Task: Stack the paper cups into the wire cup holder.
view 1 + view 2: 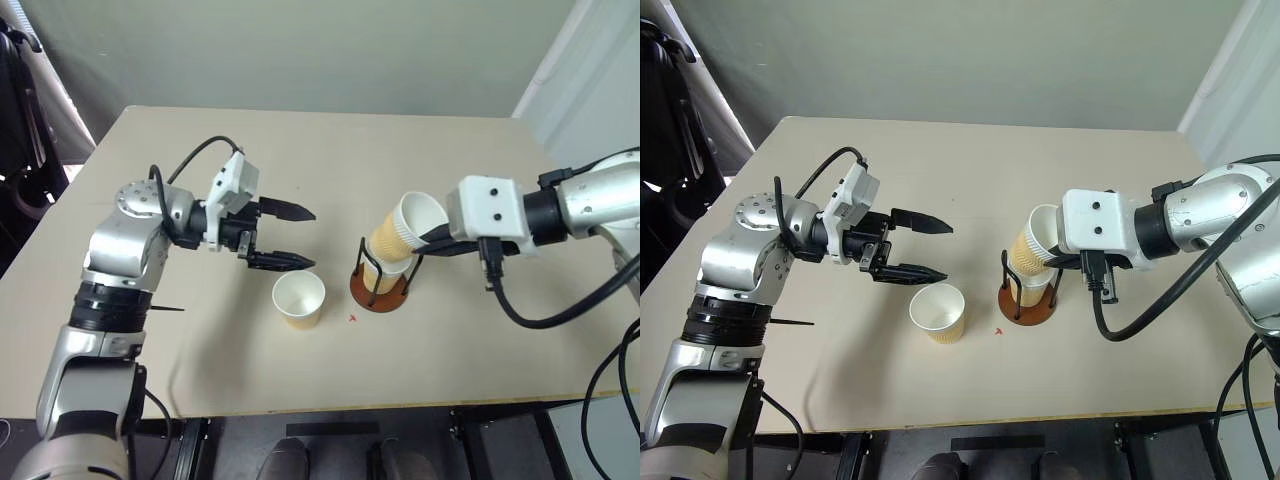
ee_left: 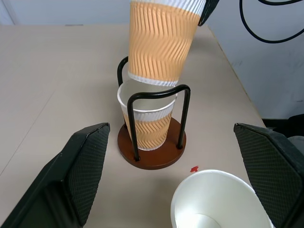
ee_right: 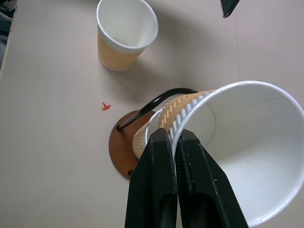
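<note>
The wire cup holder (image 1: 380, 292), a brown disc with black wire loops, stands right of the table's middle with one paper cup (image 2: 148, 124) upright inside it. My right gripper (image 3: 174, 142) is shut on the rim of a second paper cup (image 1: 402, 232), held tilted with its bottom entering the cup in the holder. A third paper cup (image 1: 299, 299) stands upright on the table left of the holder. My left gripper (image 1: 302, 237) hangs open just behind and left of that cup, holding nothing.
A small red mark (image 1: 352, 318) is on the beige table (image 1: 330, 150) in front of the holder. Black cables (image 1: 560, 300) loop from my right arm near the table's right edge. A wall stands behind the table.
</note>
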